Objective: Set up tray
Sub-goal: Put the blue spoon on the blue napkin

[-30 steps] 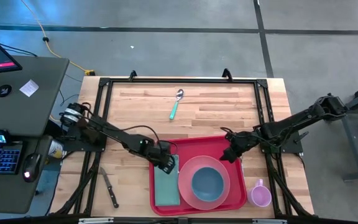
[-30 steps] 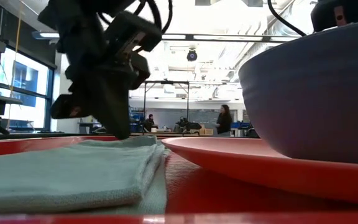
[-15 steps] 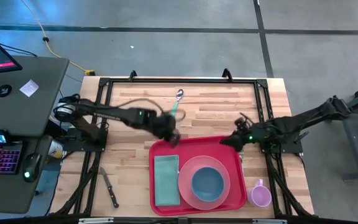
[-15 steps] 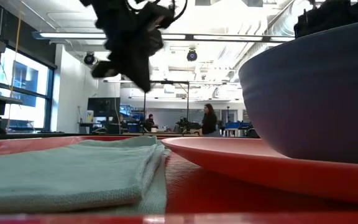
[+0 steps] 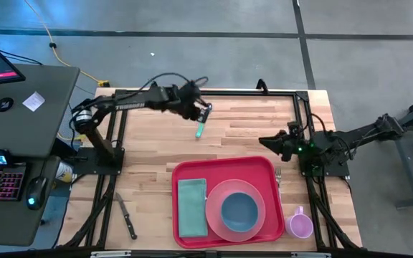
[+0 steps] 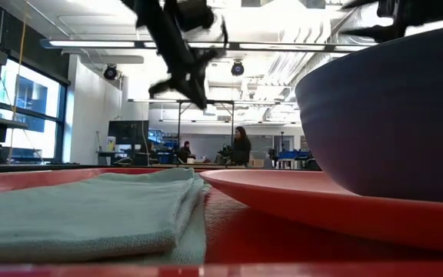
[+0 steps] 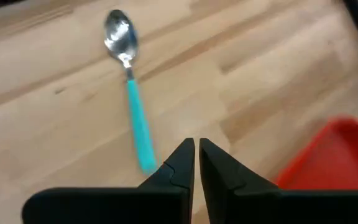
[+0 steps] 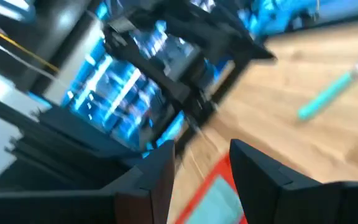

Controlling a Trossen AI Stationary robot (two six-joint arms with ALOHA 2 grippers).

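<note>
The red tray lies at the table's near middle. On it lie a folded teal napkin and a pink plate holding a blue bowl. A spoon with a teal handle lies flat on the wood beyond the tray, seen close in the left wrist view as the spoon. My left gripper hangs above it, slightly open, touching nothing. My right gripper is open above the table off the tray's far right corner.
A pink cup stands on the wood right of the tray, and a fork lies along the tray's right rim. A knife lies near the table's near left corner. Bare wood stretches between the spoon and the tray.
My left gripper has risen from the napkin's far end on the tray and swung toward the far edge, ending over the spoon. My right gripper has drawn back from the tray's far right part toward the far edge. The napkin, plate and bowl have stayed in place.
</note>
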